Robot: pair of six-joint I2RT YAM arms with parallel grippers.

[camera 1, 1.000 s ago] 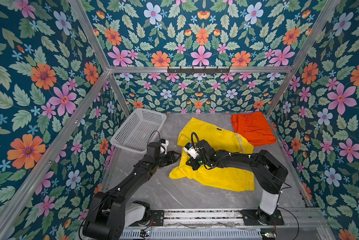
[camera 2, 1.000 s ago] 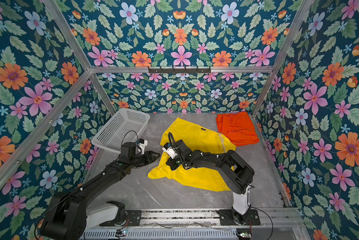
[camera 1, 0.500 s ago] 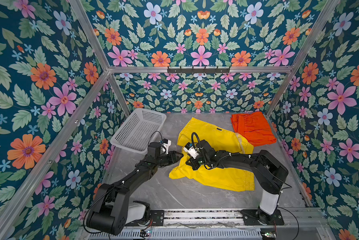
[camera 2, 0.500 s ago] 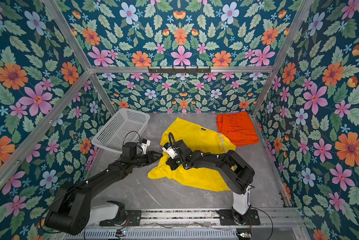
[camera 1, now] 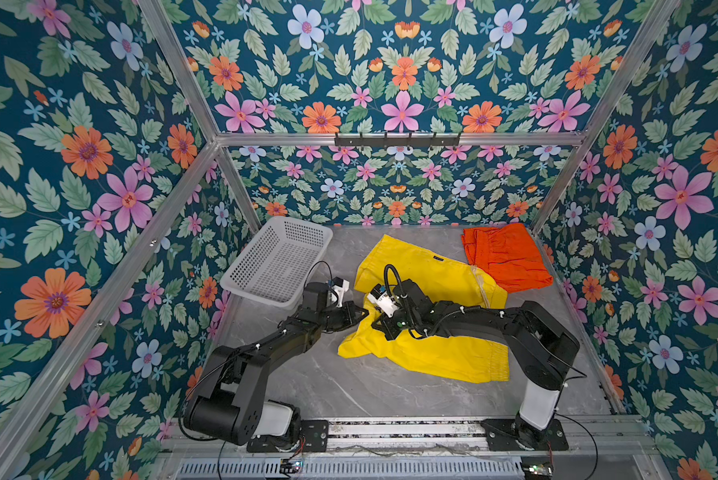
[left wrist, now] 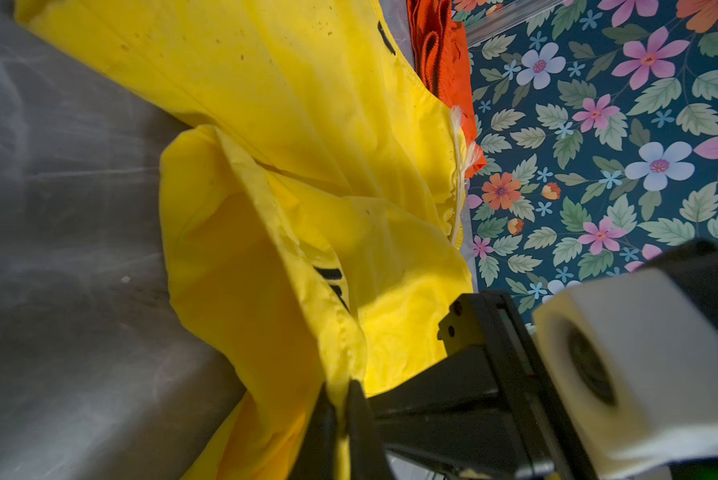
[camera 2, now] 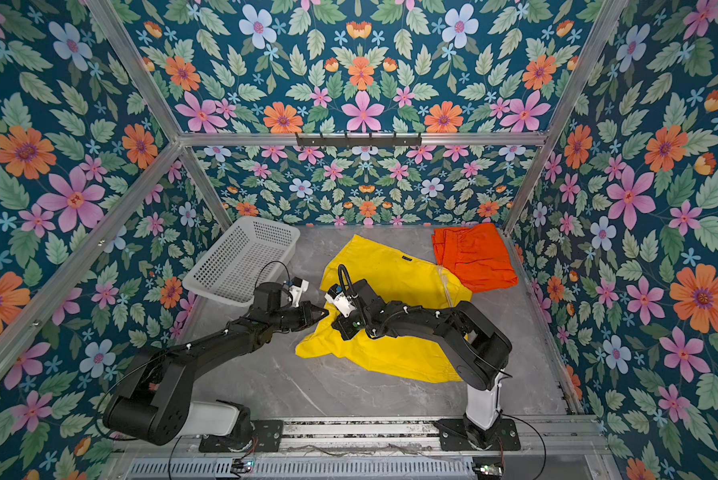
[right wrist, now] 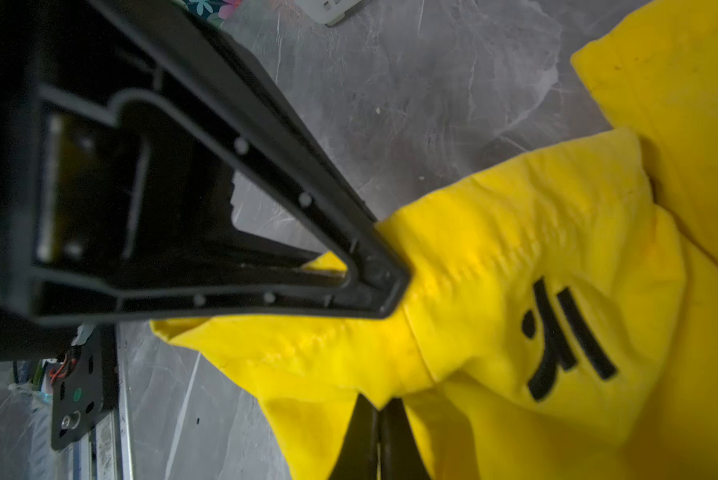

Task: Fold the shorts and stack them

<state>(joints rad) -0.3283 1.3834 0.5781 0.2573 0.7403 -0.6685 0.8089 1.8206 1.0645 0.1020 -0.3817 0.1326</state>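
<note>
The yellow shorts point(camera 1: 428, 270) lie spread on the grey table, with one leg bunched and lifted at its left edge. My left gripper point(camera 1: 363, 314) is shut on that hem; in the left wrist view its jaws point(left wrist: 340, 399) pinch yellow fabric point(left wrist: 307, 166). My right gripper point(camera 1: 376, 322) sits just beside it, tip to tip. In the right wrist view it point(right wrist: 378, 411) is shut on a fold of the yellow shorts point(right wrist: 515, 270), near a black logo point(right wrist: 565, 340). The orange shorts point(camera 1: 504, 257) lie folded at the back right, partly overlapped by the yellow pair.
A white perforated basket point(camera 1: 278, 257) leans tilted at the back left, close behind the left arm. Floral walls close in the grey table point(camera 1: 349, 386) on three sides. A metal rail point(camera 1: 390, 428) with both arm bases runs along the front.
My left gripper has closed on the yellow hem after edging slightly right toward it. The right arm has stayed in place with its hold on the fabric.
</note>
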